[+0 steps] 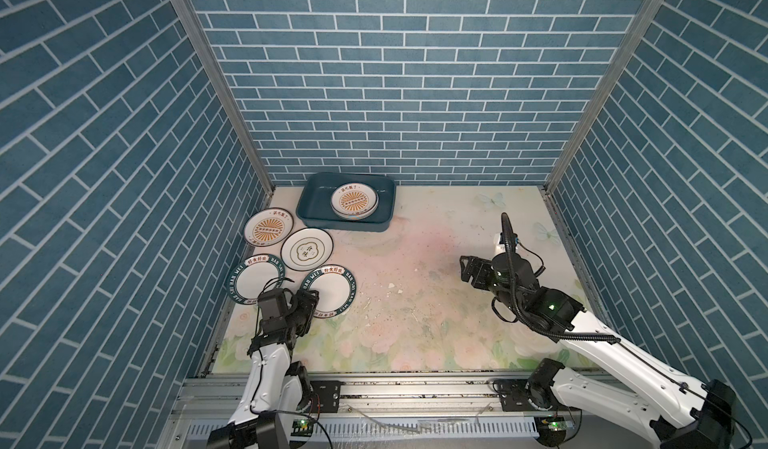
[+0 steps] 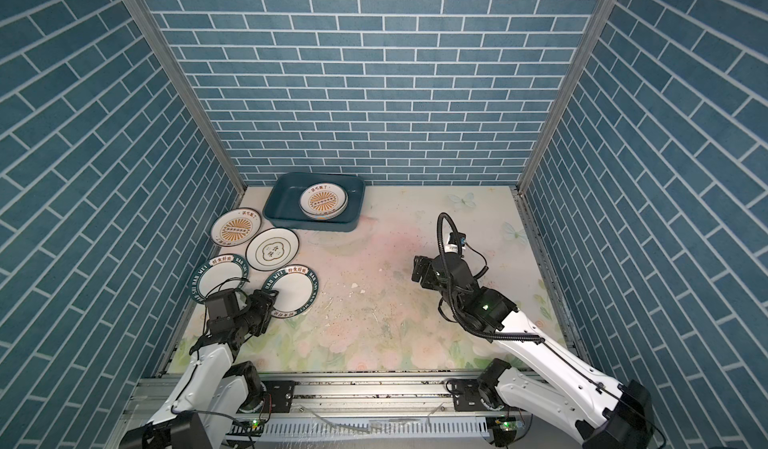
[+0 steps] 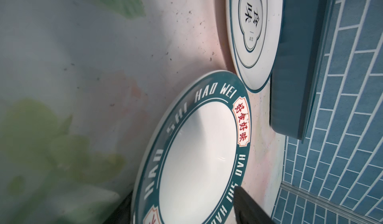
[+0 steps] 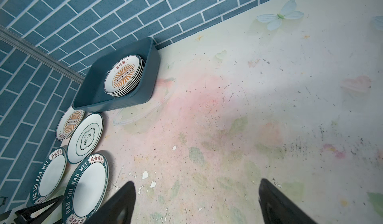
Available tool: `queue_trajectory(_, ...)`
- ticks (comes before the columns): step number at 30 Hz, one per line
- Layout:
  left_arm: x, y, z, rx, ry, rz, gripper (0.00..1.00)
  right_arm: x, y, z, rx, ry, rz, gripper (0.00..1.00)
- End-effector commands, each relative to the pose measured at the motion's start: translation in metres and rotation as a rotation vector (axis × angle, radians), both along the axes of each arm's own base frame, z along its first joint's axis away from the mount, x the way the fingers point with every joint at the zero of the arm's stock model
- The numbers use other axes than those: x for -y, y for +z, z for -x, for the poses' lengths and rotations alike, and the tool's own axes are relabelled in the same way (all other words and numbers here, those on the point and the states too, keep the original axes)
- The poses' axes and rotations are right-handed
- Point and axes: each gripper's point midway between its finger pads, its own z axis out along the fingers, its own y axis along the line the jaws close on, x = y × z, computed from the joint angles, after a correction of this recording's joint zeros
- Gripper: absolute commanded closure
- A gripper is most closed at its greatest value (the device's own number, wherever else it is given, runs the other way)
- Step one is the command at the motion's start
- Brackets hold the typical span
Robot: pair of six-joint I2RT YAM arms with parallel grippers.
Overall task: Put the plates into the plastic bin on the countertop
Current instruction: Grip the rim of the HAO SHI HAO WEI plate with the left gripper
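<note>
**Left jaws at the rim of a banded plate**

Countertop (image 1: 415, 301) first: broad, flat and scuffed, spread out under both my grippers. Then the bin (image 1: 318, 201), well ahead of my left jaws against the back wall. A stack (image 1: 354, 203) of plates already sits in its right half, and the other half is bare.

Four plates lie loose, all on my left jaws' side and well apart from my right ones. The sunburst plate (image 1: 268, 228) is farthest ahead, just short of the bin, with the emblem plate (image 1: 306, 249) beside it. A banded twin (image 1: 253, 280) lies just left of my jaws. And the one that matters, the banded plate (image 1: 334, 291), has its near rim right in my left jaws.

How will it handle? I'd judge it stiff, glazed and slick, with some weight, and likely to chip if dropped. Lying low on the countertop it offers only its rim, so the rim is the place to pinch, above and below. It should be carried level, or it may slide out.

Left gripper (image 1: 311, 298): the jaws straddle that near rim, one finger (image 3: 248, 206) over the green band, the other under the edge. Gripped tight or merely bracketing? Merely bracketing, for now.

Right gripper (image 4: 195, 184): jaws wide apart, nothing between them, hovering over bare countertop.
</note>
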Motion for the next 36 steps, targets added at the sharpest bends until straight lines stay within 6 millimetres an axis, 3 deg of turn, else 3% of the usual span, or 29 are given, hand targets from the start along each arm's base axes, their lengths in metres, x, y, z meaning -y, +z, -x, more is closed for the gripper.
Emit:
queue_trajectory(1, 0.006, -0.030, 0.022, -0.109, 0.013, 0.042, 0.36, 0.002, 0.012, -0.004, 0.015, -0.034, -0.021, 0.08)
queue_trajectory(7, 0.007, -0.034, 0.023, -0.112, 0.009, 0.043, 0.49, 0.004, 0.012, -0.005, 0.018, -0.046, -0.020, 0.08)
queue_trajectory(13, 0.009, -0.035, 0.024, -0.116, -0.009, 0.043, 0.72, 0.006, 0.012, -0.005, 0.021, -0.056, -0.022, 0.08)
queue_trajectory(20, 0.011, -0.031, 0.020, -0.110, -0.039, 0.041, 0.88, 0.006, 0.012, -0.006, 0.021, -0.056, -0.017, 0.08)
queue_trajectory(26, 0.013, -0.014, 0.012, -0.066, -0.072, 0.036, 1.00, 0.005, 0.012, -0.005, 0.019, -0.053, -0.018, 0.08)
queue_trajectory(36, 0.018, 0.043, -0.001, 0.053, -0.144, 0.005, 1.00, 0.005, 0.012, -0.008, 0.023, -0.060, -0.013, 0.08)
